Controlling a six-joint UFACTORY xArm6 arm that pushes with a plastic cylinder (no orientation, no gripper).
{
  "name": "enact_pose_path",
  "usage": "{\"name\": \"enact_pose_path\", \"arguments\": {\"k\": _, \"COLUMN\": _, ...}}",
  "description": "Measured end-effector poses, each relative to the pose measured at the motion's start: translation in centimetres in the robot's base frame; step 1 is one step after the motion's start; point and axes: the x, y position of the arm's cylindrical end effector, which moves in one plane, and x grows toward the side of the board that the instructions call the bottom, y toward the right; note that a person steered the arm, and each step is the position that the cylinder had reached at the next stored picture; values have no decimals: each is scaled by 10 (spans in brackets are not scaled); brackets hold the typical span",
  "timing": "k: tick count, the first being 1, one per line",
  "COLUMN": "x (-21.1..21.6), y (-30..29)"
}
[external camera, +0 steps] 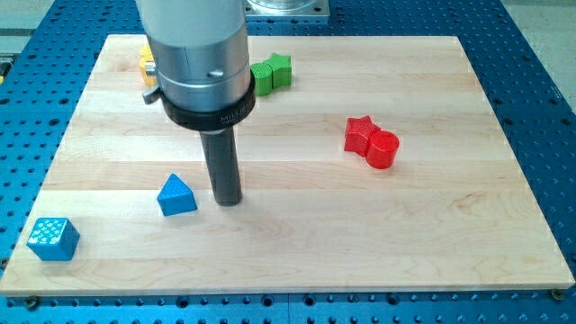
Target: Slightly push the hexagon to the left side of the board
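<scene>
A yellow block (146, 61) shows at the view's top left, mostly hidden behind the arm's grey body, so I cannot make out its shape. My tip (229, 202) rests on the wooden board (297, 234) left of the middle, well below the yellow block. It stands just right of a blue triangle block (177, 195), with a small gap between them.
A blue cube (52, 238) sits at the board's bottom left corner. Two green blocks (271, 73) touch each other near the top edge, right of the arm. A red star (360, 133) and a red cylinder (382, 149) touch at the view's right.
</scene>
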Motion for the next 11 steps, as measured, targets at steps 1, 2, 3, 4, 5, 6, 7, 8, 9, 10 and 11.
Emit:
{"name": "enact_pose_path", "arguments": {"k": 1, "x": 13, "y": -75}}
{"name": "enact_pose_path", "arguments": {"k": 2, "x": 20, "y": -121}}
{"name": "enact_pose_path", "arguments": {"k": 3, "x": 32, "y": -151}}
{"name": "enact_pose_path", "arguments": {"k": 4, "x": -8, "y": -146}}
{"name": "enact_pose_path", "arguments": {"k": 5, "x": -66, "y": -126}}
{"name": "enact_pose_path", "arguments": {"k": 6, "x": -106, "y": -120}}
{"name": "enact_pose_path", "arguments": {"k": 7, "x": -133, "y": -104}}
{"name": "enact_pose_path", "arguments": {"k": 8, "x": -190, "y": -102}}
{"name": "enact_pose_path", "arguments": {"k": 9, "x": -229, "y": -106}}
{"name": "enact_pose_path", "arguments": {"k": 10, "x": -266, "y": -153}}
{"name": "enact_pose_path", "arguments": {"k": 11, "x": -266, "y": -112}}
